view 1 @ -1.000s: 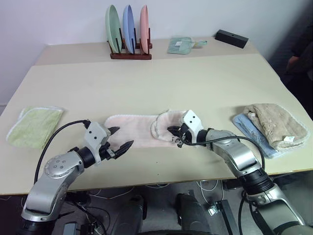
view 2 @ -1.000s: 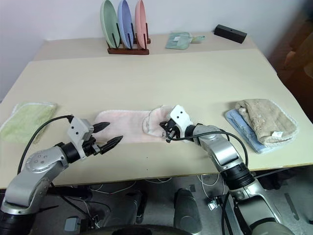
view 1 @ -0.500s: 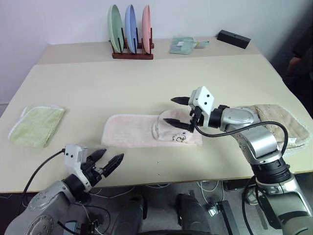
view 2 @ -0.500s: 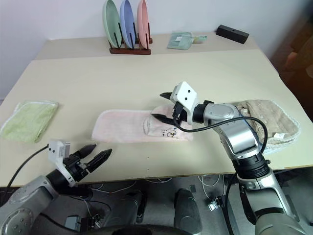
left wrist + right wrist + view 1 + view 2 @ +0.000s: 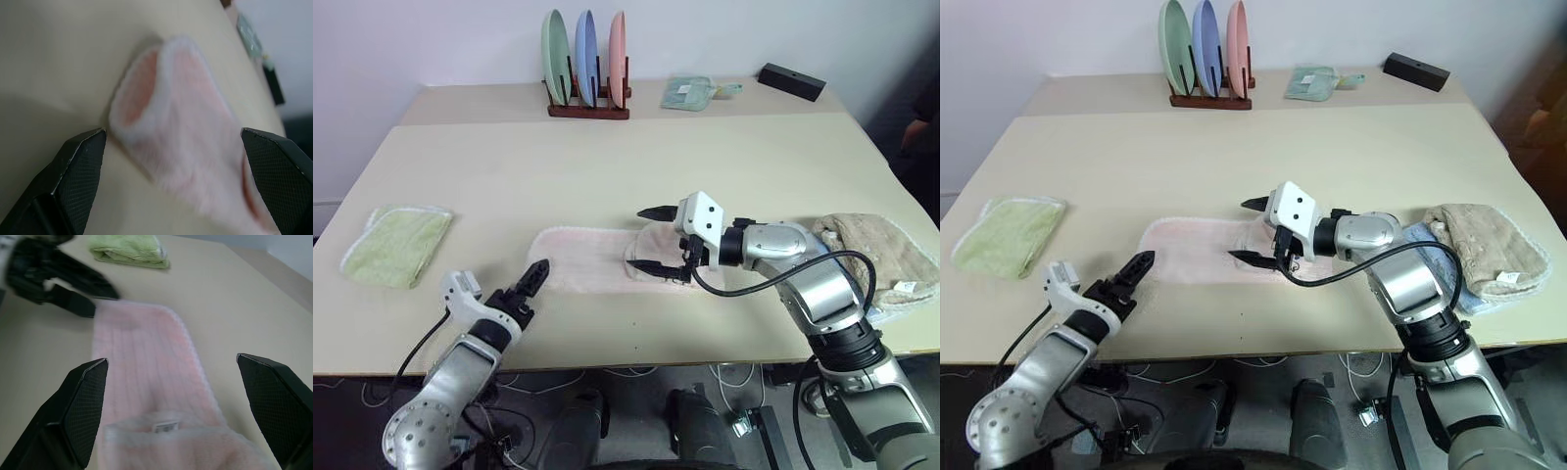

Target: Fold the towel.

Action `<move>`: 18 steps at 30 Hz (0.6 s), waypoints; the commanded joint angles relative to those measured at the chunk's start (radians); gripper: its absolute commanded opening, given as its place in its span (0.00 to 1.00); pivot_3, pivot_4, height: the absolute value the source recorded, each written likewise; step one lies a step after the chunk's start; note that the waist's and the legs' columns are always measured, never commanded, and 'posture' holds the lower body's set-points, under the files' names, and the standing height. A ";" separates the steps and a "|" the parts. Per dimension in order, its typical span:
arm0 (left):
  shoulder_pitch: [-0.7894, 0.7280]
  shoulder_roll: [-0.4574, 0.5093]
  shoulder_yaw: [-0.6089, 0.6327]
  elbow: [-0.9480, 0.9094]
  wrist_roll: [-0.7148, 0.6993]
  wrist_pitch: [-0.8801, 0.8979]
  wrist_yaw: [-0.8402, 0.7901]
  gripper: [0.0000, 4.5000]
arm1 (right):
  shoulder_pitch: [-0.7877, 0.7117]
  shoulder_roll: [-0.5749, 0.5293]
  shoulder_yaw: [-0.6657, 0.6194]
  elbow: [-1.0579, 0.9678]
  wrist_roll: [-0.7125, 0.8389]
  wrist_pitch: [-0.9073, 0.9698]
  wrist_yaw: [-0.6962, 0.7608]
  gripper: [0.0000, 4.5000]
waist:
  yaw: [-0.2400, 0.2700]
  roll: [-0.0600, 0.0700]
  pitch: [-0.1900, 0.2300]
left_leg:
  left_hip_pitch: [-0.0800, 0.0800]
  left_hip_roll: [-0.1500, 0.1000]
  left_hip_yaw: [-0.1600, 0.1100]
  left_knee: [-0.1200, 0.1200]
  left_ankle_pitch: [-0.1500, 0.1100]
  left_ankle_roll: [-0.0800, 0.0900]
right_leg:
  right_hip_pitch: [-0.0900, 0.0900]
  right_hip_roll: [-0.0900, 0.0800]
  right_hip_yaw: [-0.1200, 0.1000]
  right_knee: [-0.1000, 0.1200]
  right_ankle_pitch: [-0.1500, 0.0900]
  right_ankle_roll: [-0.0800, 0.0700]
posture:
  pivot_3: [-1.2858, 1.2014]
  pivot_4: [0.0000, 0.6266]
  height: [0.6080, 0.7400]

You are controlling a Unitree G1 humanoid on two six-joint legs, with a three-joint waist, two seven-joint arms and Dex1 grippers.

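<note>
Left end effector (image 5: pixel 534 279) at the near edge of the surface (image 5: pixel 607 166), fingers spread wide, empty, tips aimed at the near-left end of the towel (image 5: pixel 592 264) and just short of it. Pink towel flat near the front middle of the surface, a long strip lying left to right, white scalloped trim along its edges, its right end doubled back over itself with a small white tag on the fold. Right end effector (image 5: pixel 654 239) above that folded right end, fingers wide apart, one high and one low over the cloth, released, nothing between them, pointing toward the robot's left.

Light green towel (image 5: pixel 396 245) folded near the left edge of the surface, well apart from the pink one. Beige-brown towel (image 5: pixel 871 245) heaped near the right edge, behind the right forearm, on top of a blue cloth (image 5: pixel 1430 240) that peeks out at its left side.

Farther back, wooden rack (image 5: pixel 587 106) with three upright plates: green plate (image 5: pixel 554 54), blue plate (image 5: pixel 586 54), pink plate (image 5: pixel 618 54). To its right, small pale green dustpan (image 5: pixel 690 91), then black box (image 5: pixel 791 80) near the far right corner.
</note>
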 commanded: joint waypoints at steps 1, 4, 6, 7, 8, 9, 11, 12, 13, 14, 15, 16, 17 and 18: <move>-0.041 0.032 -0.019 0.051 -0.014 -0.006 0.033 0.71 | 0.023 -0.003 0.001 -0.079 -0.008 0.000 -0.006 0.97 | -0.002 0.000 0.000 | 0.000 0.000 0.000 0.000 0.000 0.000 | 0.000 0.000 0.000 0.000 0.000 0.000 | 0.52 0.24 1.00; -0.059 0.050 -0.026 0.067 -0.022 -0.010 0.030 0.35 | 0.044 -0.005 -0.001 -0.114 -0.008 0.022 -0.017 0.97 | -0.003 0.000 0.000 | 0.000 0.000 0.000 -0.001 0.000 0.000 | -0.001 0.000 0.001 0.000 0.000 0.000 | 0.52 0.24 1.00; -0.067 0.056 -0.029 0.073 -0.028 -0.015 0.029 0.13 | 0.055 -0.003 -0.003 -0.135 -0.005 0.038 -0.022 0.97 | -0.003 0.000 0.000 | 0.000 0.000 0.000 -0.001 0.000 0.000 | -0.001 0.000 0.001 0.000 0.000 0.000 | 0.52 0.24 1.00; -0.074 0.062 -0.022 0.070 -0.031 -0.025 0.023 0.01 | 0.061 0.000 -0.007 -0.153 0.003 0.054 -0.029 0.97 | -0.003 0.000 0.000 | 0.000 0.000 0.000 -0.001 0.000 0.000 | -0.001 0.000 0.001 0.000 0.000 0.000 | 0.52 0.24 1.00; -0.081 0.071 -0.008 0.063 -0.032 -0.040 0.012 0.00 | 0.067 0.003 -0.012 -0.170 0.011 0.070 -0.036 0.97 | -0.003 0.000 0.000 | 0.000 0.000 0.000 -0.001 0.000 0.000 | -0.001 0.000 0.001 0.000 0.000 0.000 | 0.52 0.24 1.00; -0.090 0.082 0.014 0.055 -0.037 -0.061 -0.003 0.00 | 0.071 0.006 -0.017 -0.184 0.019 0.085 -0.042 0.97 | -0.002 -0.001 0.000 | 0.000 0.000 0.000 -0.001 0.000 0.000 | -0.001 0.000 0.001 0.000 0.000 0.000 | 0.52 0.24 1.00; -0.100 0.114 0.051 0.040 -0.041 -0.096 -0.033 0.00 | 0.077 0.005 -0.025 -0.201 0.029 0.106 -0.050 0.97 | -0.003 -0.001 0.000 | -0.001 0.000 0.000 -0.001 0.000 0.000 | -0.001 0.000 0.001 -0.001 0.000 -0.001 | 0.52 0.24 1.00; -0.103 0.138 0.066 0.034 -0.042 -0.104 -0.046 0.00 | 0.080 0.003 -0.028 -0.208 0.033 0.114 -0.053 0.97 | -0.003 -0.001 0.000 | -0.001 0.000 0.000 -0.001 0.000 0.000 | -0.001 0.000 0.001 -0.001 -0.001 -0.002 | 0.52 0.24 1.00; -0.103 0.195 0.097 0.031 -0.028 -0.107 -0.079 0.00 | 0.085 -0.004 -0.036 -0.213 0.039 0.123 -0.055 0.97 | -0.004 -0.001 0.000 | -0.001 0.000 0.000 -0.001 0.000 0.000 | -0.002 0.000 0.001 -0.001 -0.002 -0.003 | 0.52 0.24 1.00; -0.103 0.252 0.132 0.035 -0.026 -0.107 -0.116 0.00 | 0.091 -0.011 -0.044 -0.214 0.043 0.128 -0.055 0.97 | -0.005 -0.001 0.000 | -0.001 0.000 0.000 -0.001 0.000 0.000 | -0.002 0.000 0.001 -0.001 -0.002 -0.003 | 0.52 0.24 1.00; -0.102 0.293 0.154 0.039 -0.026 -0.110 -0.141 0.00 | 0.094 -0.016 -0.050 -0.215 0.046 0.132 -0.056 0.97 | -0.005 -0.001 0.001 | -0.001 0.000 0.000 -0.002 0.000 0.000 | -0.002 0.001 0.001 -0.001 -0.002 -0.003 | 0.52 0.24 1.00; -0.100 0.317 0.165 0.043 -0.029 -0.114 -0.158 0.00 | 0.096 -0.020 -0.054 -0.215 0.048 0.135 -0.056 0.97 | -0.005 -0.001 0.000 | -0.001 0.000 0.000 -0.002 0.000 0.000 | -0.002 0.001 0.001 -0.001 -0.002 -0.003 | 0.52 0.24 1.00; -0.100 0.349 0.177 0.052 -0.033 -0.113 -0.183 0.00 | 0.098 -0.023 -0.058 -0.210 0.049 0.133 -0.053 0.97 | -0.004 0.000 0.000 | -0.001 0.001 0.000 -0.002 0.000 0.000 | -0.002 0.001 0.001 -0.001 -0.002 -0.003 | 0.52 0.24 1.00; -0.106 0.396 0.184 0.052 -0.024 -0.104 -0.226 0.00 | 0.097 -0.026 -0.063 -0.200 0.046 0.129 -0.050 0.97 | -0.004 -0.001 0.001 | -0.001 0.000 0.000 -0.002 0.000 0.000 | -0.002 0.001 0.001 -0.001 -0.002 -0.003 | 0.52 0.24 1.00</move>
